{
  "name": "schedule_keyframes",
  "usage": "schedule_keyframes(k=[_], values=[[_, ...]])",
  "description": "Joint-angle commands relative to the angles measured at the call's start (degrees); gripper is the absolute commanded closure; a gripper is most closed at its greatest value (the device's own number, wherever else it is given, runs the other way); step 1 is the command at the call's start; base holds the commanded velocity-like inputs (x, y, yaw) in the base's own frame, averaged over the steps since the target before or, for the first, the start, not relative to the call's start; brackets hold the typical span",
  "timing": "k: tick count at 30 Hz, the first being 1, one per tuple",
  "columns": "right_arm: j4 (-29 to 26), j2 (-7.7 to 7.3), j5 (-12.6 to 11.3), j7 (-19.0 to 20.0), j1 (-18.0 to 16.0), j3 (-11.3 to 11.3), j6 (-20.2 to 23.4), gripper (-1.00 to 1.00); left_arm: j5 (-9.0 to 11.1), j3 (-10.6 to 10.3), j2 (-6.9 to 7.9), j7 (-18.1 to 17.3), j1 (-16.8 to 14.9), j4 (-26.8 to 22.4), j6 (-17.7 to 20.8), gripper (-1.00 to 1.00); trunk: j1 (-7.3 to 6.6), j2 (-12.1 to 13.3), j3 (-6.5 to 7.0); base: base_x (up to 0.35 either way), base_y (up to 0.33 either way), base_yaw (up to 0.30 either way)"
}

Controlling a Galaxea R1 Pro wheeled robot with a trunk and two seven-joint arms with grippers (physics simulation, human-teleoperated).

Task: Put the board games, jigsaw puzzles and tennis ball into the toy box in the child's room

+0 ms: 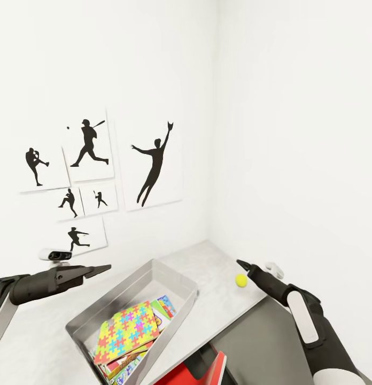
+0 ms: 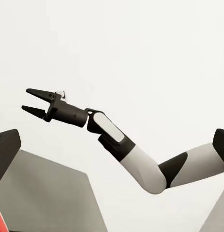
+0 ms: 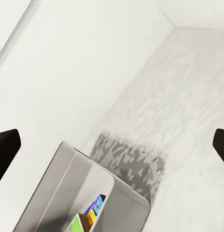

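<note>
The light grey toy box (image 1: 175,280) stands on the pale table (image 1: 212,262) near the room's corner. Inside it a multicoloured jigsaw puzzle (image 1: 127,331) lies on top of printed board games (image 1: 165,307). The toy box's corner (image 3: 117,193) also appears in the right wrist view. The yellow-green tennis ball (image 1: 240,280) rests on the table to the right of the box. My right gripper (image 1: 241,263) (image 2: 26,100) hovers open just above and beyond the ball, holding nothing. My left gripper (image 1: 107,267) hangs open and empty above the table, left of the box.
Black sports silhouette prints (image 1: 154,166) hang on the white wall behind the table. A small white camera (image 1: 53,255) sits on my left arm's wrist. A red object (image 1: 215,369) shows below the table's front edge. Dark grey surface (image 1: 261,331) lies right of the table.
</note>
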Motion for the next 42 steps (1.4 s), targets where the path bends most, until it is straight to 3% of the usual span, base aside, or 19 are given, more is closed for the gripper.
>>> schedule_keyframes(k=[1,6,12,15,18,23,25,33,37,42], values=[[-0.2,0.12,0.05,0.09,-0.02,-0.06,0.29,-1.0,-0.03,0.02,0.11,-0.22,-0.01,-0.03,0.6,-1.0,0.02,-0.04,-0.03,0.0,0.0,0.0],[-1.04,0.5,0.15,-2.36,-0.04,0.23,0.39,-1.0,-0.09,0.51,0.66,-0.22,0.17,0.3,0.6,-1.0,0.02,-0.04,-0.03,0.0,0.0,0.0],[-1.62,1.33,-0.43,-12.37,-1.83,1.09,2.43,-1.0,-0.05,0.23,0.5,-0.22,0.34,0.17,0.6,-1.0,0.02,-0.04,-0.03,0.0,0.0,0.0],[-0.68,2.31,-0.52,-21.55,-7.65,2.7,6.13,-1.0,-0.04,0.11,0.37,-0.22,0.35,0.14,0.59,-1.0,0.02,-0.04,-0.03,0.0,0.0,0.0],[1.01,3.45,-0.5,-27.69,-11.65,3.95,7.44,-1.0,-0.06,0.18,0.49,-0.22,0.34,0.16,0.59,-1.0,0.02,-0.04,-0.03,0.0,0.0,0.0],[10.5,5.57,-0.13,-36.8,-20.21,5.05,7.64,-1.0,-0.08,0.5,0.67,-0.22,0.34,0.17,0.59,-1.0,0.02,-0.04,-0.03,0.0,0.0,0.0],[17.43,6.06,0.1,-38.61,-24.38,5.18,6.66,-1.0,-0.08,0.56,0.66,-0.22,0.34,0.19,0.59,-1.0,0.02,-0.04,-0.03,0.0,0.0,0.0],[34.84,5.78,0.36,-40.25,-32.95,5.58,0.66,-1.0,-0.13,0.68,0.73,-0.22,0.34,0.25,0.59,-1.0,0.02,-0.04,-0.03,0.0,0.0,0.0],[37.01,5.55,1.27,-43.3,-33.95,5.74,0.24,-1.0,-0.09,0.69,0.74,-0.22,0.34,0.26,0.59,-1.0,0.02,-0.04,-0.03,0.0,0.0,0.0],[37.34,5.68,4.57,-45.68,-34.19,5.96,0.51,-1.0,-0.09,0.74,0.74,-0.22,0.34,0.26,0.59,-1.0,0.02,-0.04,-0.03,0.0,0.0,0.0]])
